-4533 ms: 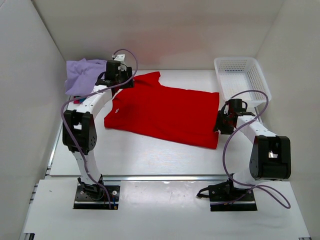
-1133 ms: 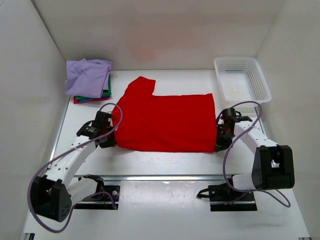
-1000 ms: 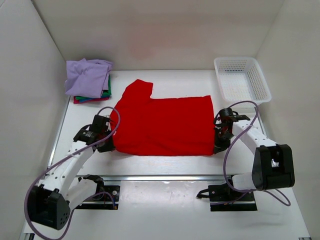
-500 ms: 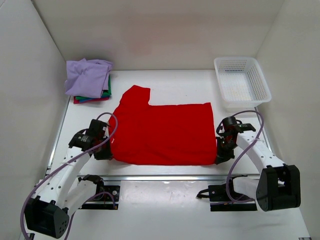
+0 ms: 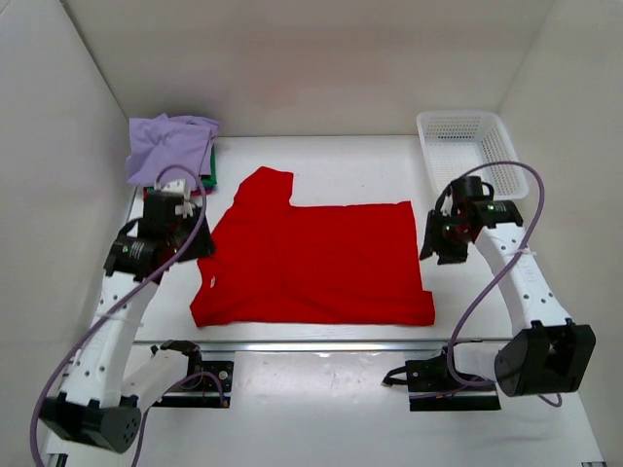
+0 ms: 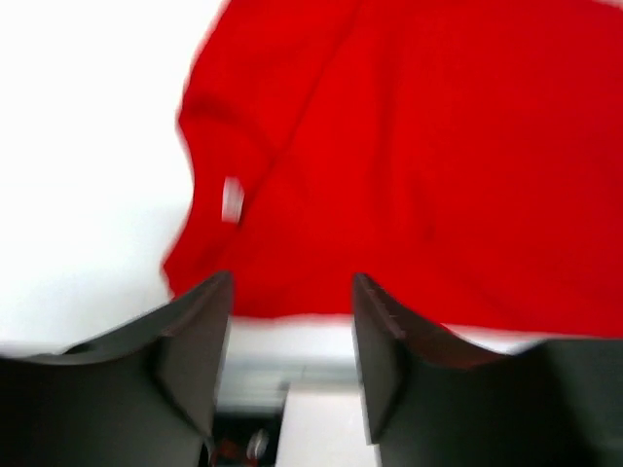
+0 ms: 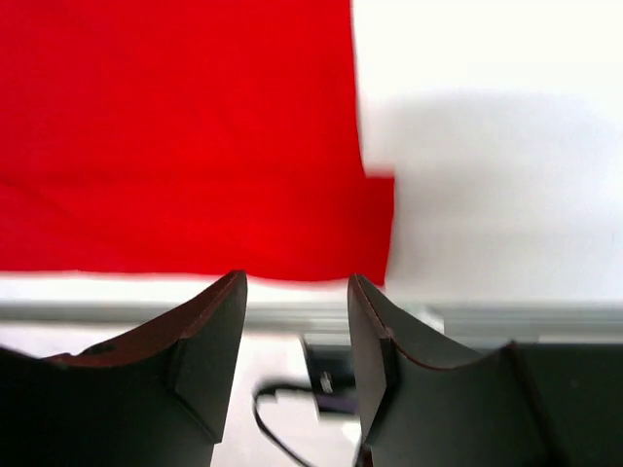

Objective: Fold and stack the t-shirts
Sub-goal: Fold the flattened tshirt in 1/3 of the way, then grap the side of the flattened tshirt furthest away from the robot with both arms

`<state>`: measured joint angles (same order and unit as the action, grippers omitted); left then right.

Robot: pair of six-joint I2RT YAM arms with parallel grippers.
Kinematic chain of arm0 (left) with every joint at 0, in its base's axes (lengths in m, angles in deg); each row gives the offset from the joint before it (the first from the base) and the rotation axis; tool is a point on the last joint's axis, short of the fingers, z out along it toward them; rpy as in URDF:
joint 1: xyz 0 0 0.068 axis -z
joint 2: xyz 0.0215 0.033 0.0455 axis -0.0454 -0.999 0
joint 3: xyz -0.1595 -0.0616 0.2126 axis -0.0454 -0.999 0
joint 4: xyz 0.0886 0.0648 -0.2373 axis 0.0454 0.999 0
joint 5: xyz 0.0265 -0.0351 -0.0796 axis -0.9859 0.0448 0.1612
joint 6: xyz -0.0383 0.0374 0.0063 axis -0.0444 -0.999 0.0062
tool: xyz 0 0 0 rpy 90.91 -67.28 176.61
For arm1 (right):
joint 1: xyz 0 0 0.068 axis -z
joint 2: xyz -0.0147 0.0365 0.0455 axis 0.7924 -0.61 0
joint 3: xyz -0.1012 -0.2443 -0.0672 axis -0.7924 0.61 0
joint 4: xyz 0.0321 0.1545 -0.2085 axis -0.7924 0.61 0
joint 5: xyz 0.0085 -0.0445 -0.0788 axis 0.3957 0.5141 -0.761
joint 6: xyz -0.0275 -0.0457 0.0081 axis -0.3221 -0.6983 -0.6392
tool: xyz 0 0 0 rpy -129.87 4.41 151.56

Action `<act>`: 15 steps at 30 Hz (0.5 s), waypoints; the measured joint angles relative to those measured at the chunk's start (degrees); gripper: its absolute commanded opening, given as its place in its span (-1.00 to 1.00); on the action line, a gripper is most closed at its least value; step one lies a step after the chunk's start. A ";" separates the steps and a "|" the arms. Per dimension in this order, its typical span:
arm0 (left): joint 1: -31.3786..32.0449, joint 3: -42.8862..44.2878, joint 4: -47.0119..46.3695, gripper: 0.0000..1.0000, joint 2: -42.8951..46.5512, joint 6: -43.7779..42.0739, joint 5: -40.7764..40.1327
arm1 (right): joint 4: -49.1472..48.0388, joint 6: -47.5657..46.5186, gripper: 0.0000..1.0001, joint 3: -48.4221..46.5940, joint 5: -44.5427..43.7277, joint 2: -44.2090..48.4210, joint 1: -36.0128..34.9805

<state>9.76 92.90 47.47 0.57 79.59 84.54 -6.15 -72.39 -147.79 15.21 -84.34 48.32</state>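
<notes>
The bright red t-shirt (image 5: 311, 263) lies spread flat mid-table, one sleeve (image 5: 265, 185) pointing to the back left and its near hem close to the table's front edge. My left gripper (image 5: 185, 243) hangs open above the shirt's left side with nothing between its fingers. My right gripper (image 5: 440, 248) hangs open off the shirt's right edge, also empty. The left wrist view shows the red shirt (image 6: 419, 146) with a white label (image 6: 232, 199) beyond the open left gripper (image 6: 291, 292). The right wrist view shows the shirt's near right corner (image 7: 375, 229) beyond the open right gripper (image 7: 297, 287).
A stack of folded t-shirts sits at the back left, pale lavender (image 5: 167, 146) on top, with green and red edges (image 5: 207, 167) beneath. A white mesh basket (image 5: 474, 156) stands at the back right. White walls close in on three sides.
Both grippers opened, let go of the red shirt's sides and rose away from it. The shirt, earlier dragged toward the front edge, now lies flat and released.
</notes>
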 measured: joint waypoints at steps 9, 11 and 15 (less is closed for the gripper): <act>-1.05 24.68 -21.79 0.03 -39.30 -3.19 -2.03 | -13.62 3.89 -0.18 -6.19 -1.53 -14.56 -4.28; -1.62 30.16 -24.33 0.05 -48.39 -3.82 -2.03 | -15.72 4.46 -0.20 -6.19 -1.64 -16.76 -4.57; -2.71 44.83 -24.30 0.08 -66.25 -4.94 -1.79 | -18.58 4.44 -0.22 -6.21 -2.86 -18.69 -4.50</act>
<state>7.05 137.73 23.17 -65.68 74.65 82.75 -24.73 -67.95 -154.00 12.35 -103.03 43.81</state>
